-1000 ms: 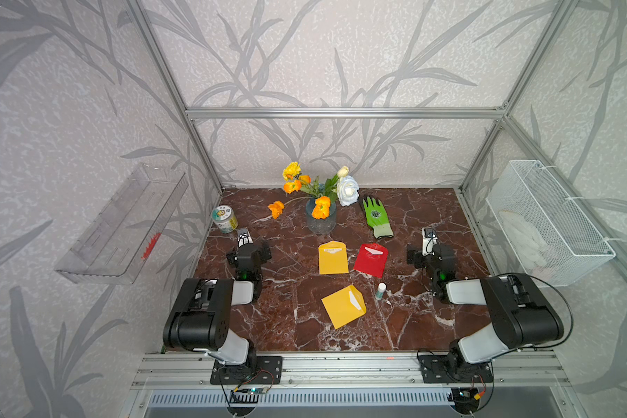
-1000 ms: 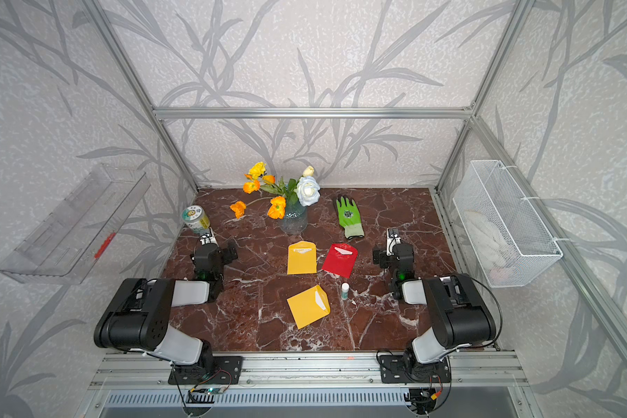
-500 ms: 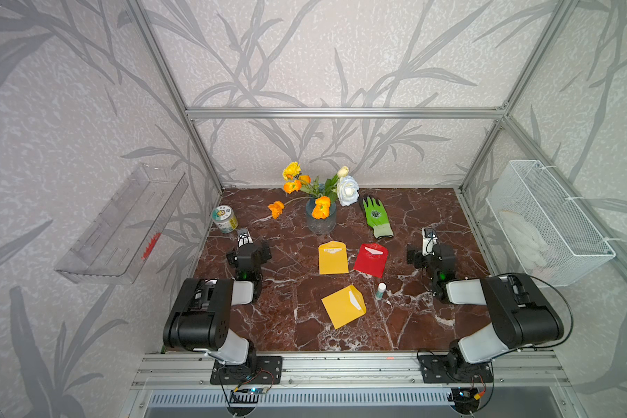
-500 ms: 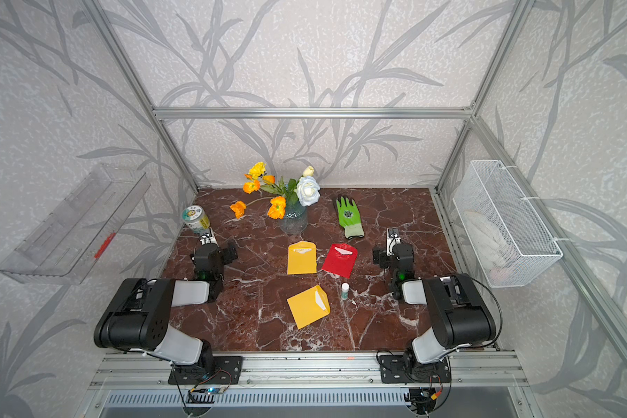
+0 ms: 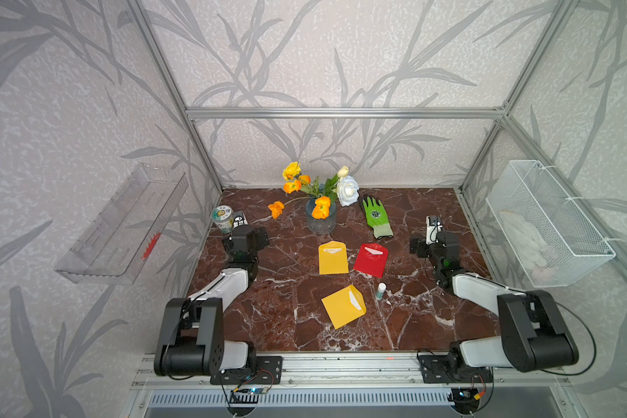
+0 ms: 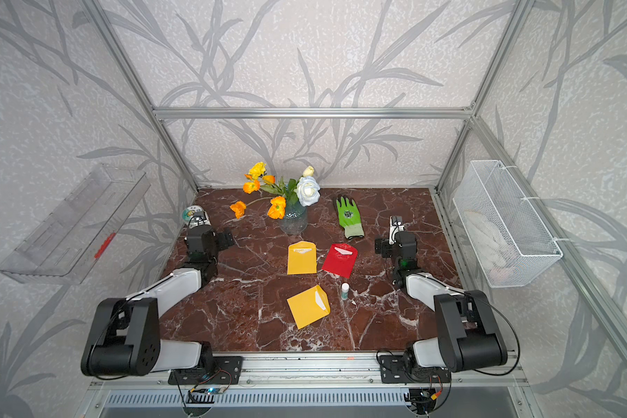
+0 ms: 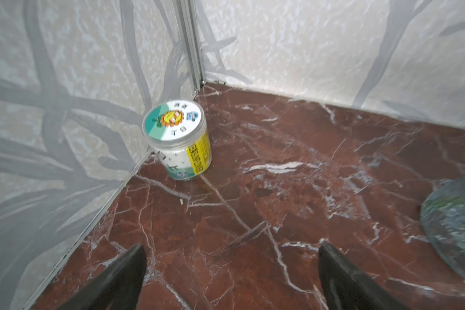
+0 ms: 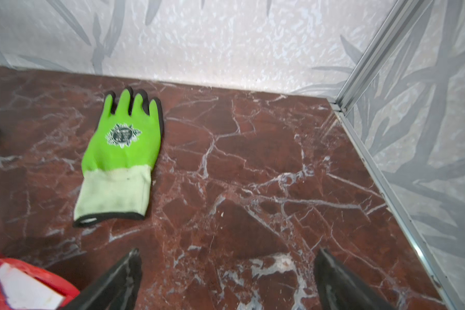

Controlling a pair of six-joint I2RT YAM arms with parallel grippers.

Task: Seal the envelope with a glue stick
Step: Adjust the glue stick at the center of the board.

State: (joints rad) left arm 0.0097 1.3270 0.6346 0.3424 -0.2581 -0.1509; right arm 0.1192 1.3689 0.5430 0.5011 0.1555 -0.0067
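Glue stick (image 5: 380, 290) stands on the desk (image 5: 268, 318) by the near yellow envelope (image 5: 342, 307), only our arms moved since a sec ago, & we see left end effector (image 7: 231, 249) & right end effector (image 8: 227, 255) both open, empty, so work's not begun.

Chinese characters and yellow-strip lettering on the jar (image 7: 176, 139), a badge on the green glove (image 8: 121, 135), none legible.

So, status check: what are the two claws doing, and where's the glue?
Left gripper open, empty; right gripper likewise. Glue stick standing beside the near yellow envelope, untouched. Nothing blocking it.
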